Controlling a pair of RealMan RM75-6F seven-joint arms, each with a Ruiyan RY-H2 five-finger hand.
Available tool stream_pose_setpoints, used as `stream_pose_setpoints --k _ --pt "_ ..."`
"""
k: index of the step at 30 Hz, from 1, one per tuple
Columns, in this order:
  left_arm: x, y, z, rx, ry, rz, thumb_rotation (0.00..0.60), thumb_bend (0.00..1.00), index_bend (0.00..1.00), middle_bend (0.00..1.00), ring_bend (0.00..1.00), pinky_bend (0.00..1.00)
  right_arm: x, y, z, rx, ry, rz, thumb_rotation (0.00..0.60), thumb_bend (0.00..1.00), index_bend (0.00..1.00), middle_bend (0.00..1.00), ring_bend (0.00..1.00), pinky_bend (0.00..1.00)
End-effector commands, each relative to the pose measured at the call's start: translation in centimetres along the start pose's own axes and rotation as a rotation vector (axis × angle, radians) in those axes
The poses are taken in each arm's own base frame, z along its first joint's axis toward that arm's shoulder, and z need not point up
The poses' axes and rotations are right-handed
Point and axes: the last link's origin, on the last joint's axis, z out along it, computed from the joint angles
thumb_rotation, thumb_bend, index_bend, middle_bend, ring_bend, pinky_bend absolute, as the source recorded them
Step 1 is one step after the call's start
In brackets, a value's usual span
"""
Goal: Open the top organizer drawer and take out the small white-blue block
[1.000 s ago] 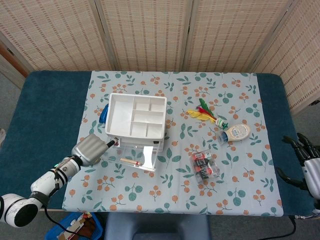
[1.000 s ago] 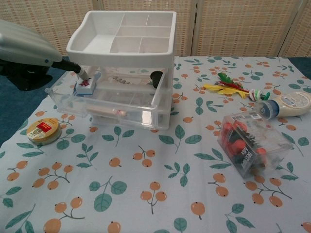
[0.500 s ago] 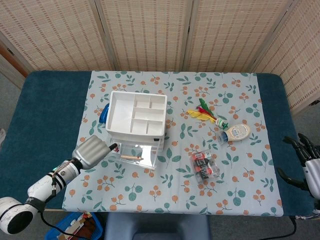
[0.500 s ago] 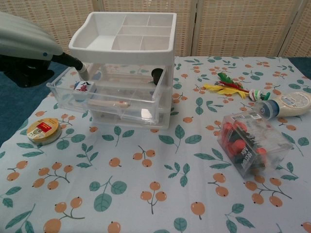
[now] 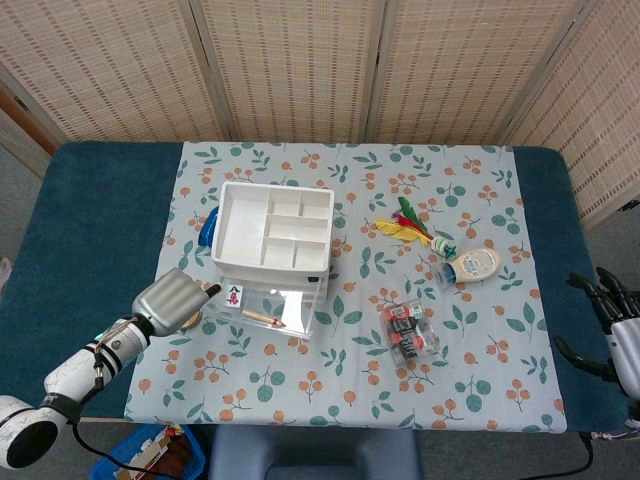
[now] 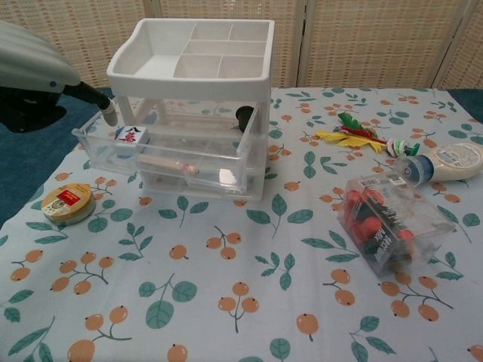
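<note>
Small white-blue block w/ red mark sits at left end of pulled-out clear plastic top drawer. Left hand empty, fingertip just outside; pinch from above, avoid wall. Right hand idle, fingers apart.

Top drawer: we see clear glossy plastic.
Organizer tray: matt white plastic.
Tablecloth: printed cloth.

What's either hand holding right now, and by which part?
Nothing. The left hand hangs just left of the open top drawer, a fingertip near but apart from the white-blue block. The right hand is open at the table edge.
</note>
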Motion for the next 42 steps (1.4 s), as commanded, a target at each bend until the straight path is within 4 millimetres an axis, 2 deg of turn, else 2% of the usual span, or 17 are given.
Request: stream_pose_setpoints --k 1,11,24,29,35,37,38,40,41,42 --pt "-0.1 0.3 0.0 -0.006 -0.011 0.007 0.0 0.77 0.19 1.0 1.0 1.0 0.0 0.0 0.0 0.0 0.001 0.0 0.6 0.29 0.07 0.21 0.08 0.13" --pt "-0.1 1.2 0.8 -0.02 -0.029 0.034 0.0 0.77 0.21 1.0 1.0 1.0 0.0 0.1 -0.1 -0.005 0.0 0.001 0.6 0.29 0.07 0.21 0.08 0.13" --pt "1.5 3.0 1.5 -0.056 0.02 0.034 0.0 0.77 0.2 1.0 1.0 1.0 -0.1 0.4 -0.2 -0.014 -0.001 0.003 0.6 0.29 0.07 0.21 0.08 0.13" --pt "1.6 2.6 1.6 -0.043 0.033 0.03 0.0 0.77 0.2 1.0 1.0 1.0 0.0 0.6 -0.3 -0.019 0.001 0.003 0.6 0.29 0.07 0.21 0.08 0.13" --pt "1.3 0.9 0.6 0.02 0.069 0.009 0.013 0.76 0.2 1.0 1.0 1.0 0.3 0.5 -0.2 -0.01 0.011 -0.002 0.6 0.29 0.07 0.21 0.08 0.13" --pt "1.4 0.5 0.3 0.031 0.106 0.001 0.079 0.74 0.21 1.0 1.0 1.0 0.5 0.4 -0.1 -0.002 0.016 -0.002 0.6 0.29 0.07 0.21 0.08 0.13" --pt "1.5 0.3 0.1 0.031 0.141 -0.004 0.146 0.72 0.21 0.99 1.0 1.0 0.6 0.3 -0.1 0.002 0.017 0.001 0.6 0.29 0.07 0.21 0.08 0.13" --pt "1.6 0.3 -0.1 0.019 0.205 -0.009 0.343 0.64 0.23 0.99 1.0 1.0 0.8 0.1 -0.1 0.008 0.019 0.001 0.6 0.29 0.07 0.21 0.08 0.13" --pt "1.7 0.3 -0.1 0.007 0.246 -0.012 0.465 0.58 0.24 0.98 1.0 1.0 0.9 0.1 -0.1 0.01 0.021 -0.001 0.6 0.29 0.07 0.21 0.08 0.13" --pt "1.7 0.2 -0.1 -0.006 0.303 -0.015 0.551 0.53 0.25 0.98 1.0 1.0 0.9 0.0 -0.1 0.012 0.024 -0.003 0.6 0.29 0.07 0.21 0.08 0.13"
